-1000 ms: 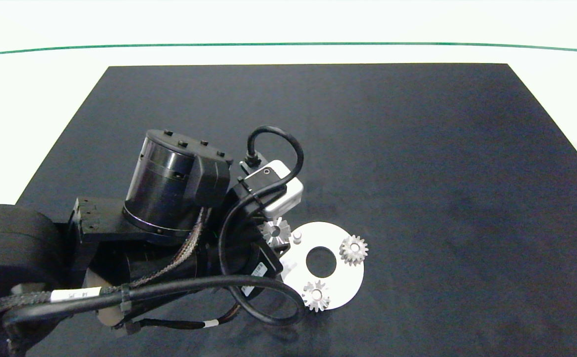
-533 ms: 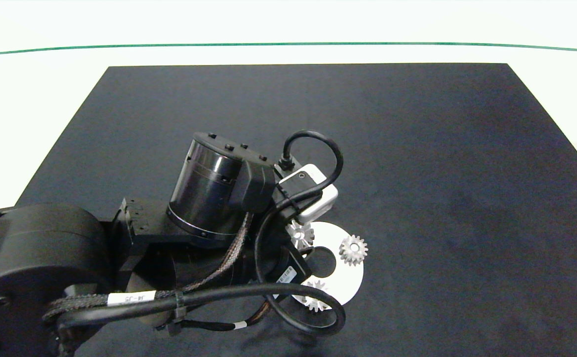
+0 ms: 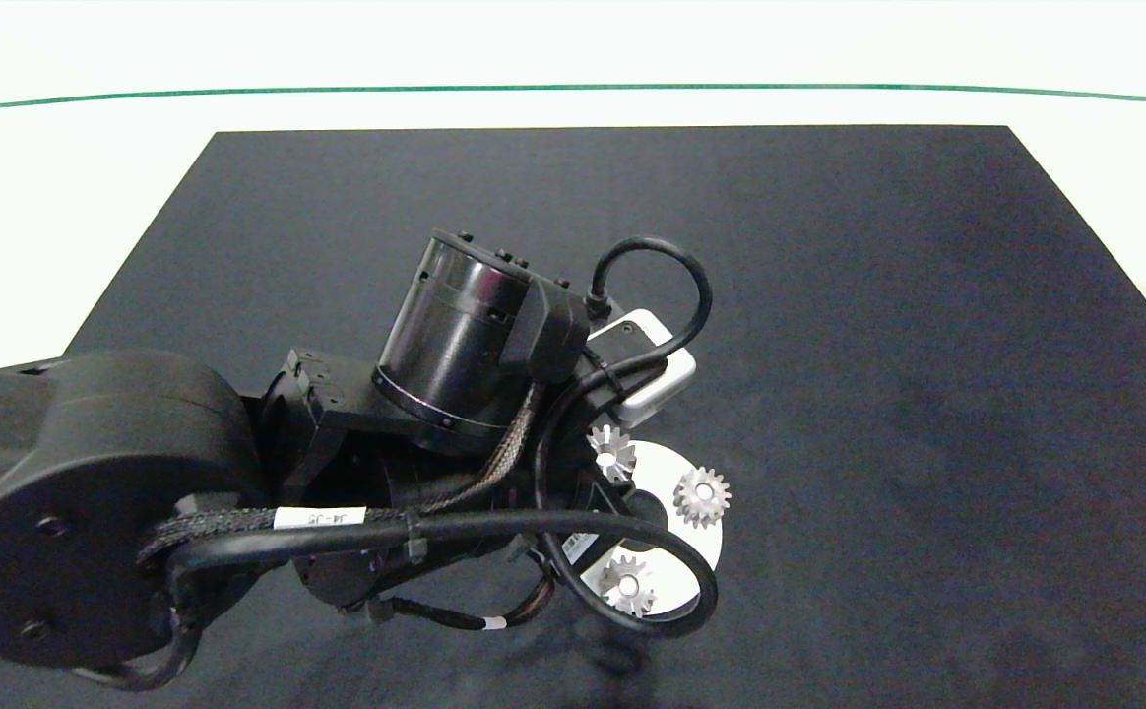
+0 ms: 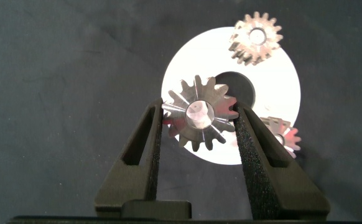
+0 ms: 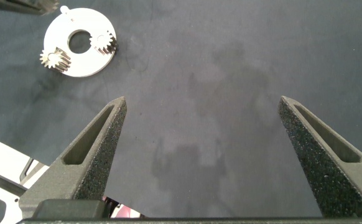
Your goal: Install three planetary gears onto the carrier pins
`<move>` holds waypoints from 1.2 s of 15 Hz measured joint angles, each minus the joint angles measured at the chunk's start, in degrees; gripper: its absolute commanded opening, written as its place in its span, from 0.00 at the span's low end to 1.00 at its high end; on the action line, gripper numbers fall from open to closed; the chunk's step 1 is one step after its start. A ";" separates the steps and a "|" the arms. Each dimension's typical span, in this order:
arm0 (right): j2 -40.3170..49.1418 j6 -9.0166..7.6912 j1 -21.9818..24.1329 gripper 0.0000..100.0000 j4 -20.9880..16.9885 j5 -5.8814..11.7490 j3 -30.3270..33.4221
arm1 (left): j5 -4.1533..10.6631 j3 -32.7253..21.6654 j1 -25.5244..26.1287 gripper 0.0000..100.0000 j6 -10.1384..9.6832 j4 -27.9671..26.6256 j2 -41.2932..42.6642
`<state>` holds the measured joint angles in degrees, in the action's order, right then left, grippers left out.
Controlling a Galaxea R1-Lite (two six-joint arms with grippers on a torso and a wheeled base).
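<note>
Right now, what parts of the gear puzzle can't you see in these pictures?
- The third carrier pin: in the head view the left arm covers that side of the white disc; in the left wrist view the held gear hides it; only the right wrist view shows it.
- The left pincer: hidden under its own arm in the head view.
- The pins under the two seated gears: covered by the gears.
- The right pincer: outside the head view.
</note>
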<state>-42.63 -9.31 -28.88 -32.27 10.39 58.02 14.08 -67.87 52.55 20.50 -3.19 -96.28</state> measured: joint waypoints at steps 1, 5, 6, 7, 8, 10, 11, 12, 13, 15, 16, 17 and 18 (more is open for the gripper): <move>0.00 0.02 0.00 1.00 0.05 0.00 0.02 | 0.05 -0.27 0.00 0.07 0.02 -0.02 -0.49; 0.00 0.00 -0.02 1.00 0.00 0.00 0.02 | 1.38 -0.51 -0.40 0.07 0.27 0.02 -1.87; 0.00 0.00 0.00 1.00 -0.02 0.00 0.00 | 1.49 -0.57 -0.46 0.07 0.33 0.04 -2.30; 0.00 0.00 -0.02 1.00 -0.06 0.00 -0.07 | 1.49 -0.60 -0.52 0.07 0.41 0.02 -2.67; 0.00 0.00 -0.02 1.00 -0.06 0.00 -0.11 | 1.51 -0.79 -0.57 0.07 0.44 0.06 -3.00; -0.01 -0.02 0.00 1.00 -0.06 0.00 -0.17 | 1.54 -1.56 -0.57 0.07 0.46 0.04 -3.78; 0.00 0.00 0.00 1.00 -0.06 0.00 -0.17 | 1.55 -2.04 -0.57 0.07 0.46 0.09 -4.18; 0.00 -0.02 0.00 1.00 -0.06 0.00 -0.20 | 1.54 -2.22 -0.57 0.07 0.46 0.06 -4.46; 0.00 0.00 0.00 1.00 -0.09 0.00 -0.20 | 1.55 -2.33 -0.60 0.07 0.49 0.06 -4.73; -0.01 -0.02 0.00 1.00 -0.06 0.00 -0.20 | 1.54 -2.41 -0.60 0.07 0.55 0.06 -5.18; -0.01 0.00 0.00 1.00 -0.06 0.00 -0.20 | 1.54 -2.45 -0.62 0.07 0.55 0.09 -5.40; 0.00 0.04 0.00 1.00 -0.06 0.02 -0.20 | 1.55 -2.45 -0.66 0.07 0.72 0.04 -5.64; 0.02 0.06 0.00 1.00 -0.09 0.06 -0.20 | 1.55 -2.45 -0.73 0.07 0.79 0.06 -5.81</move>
<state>-42.61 -9.25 -28.88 -32.35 10.45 57.82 15.63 -70.32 51.82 21.30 -3.13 -102.10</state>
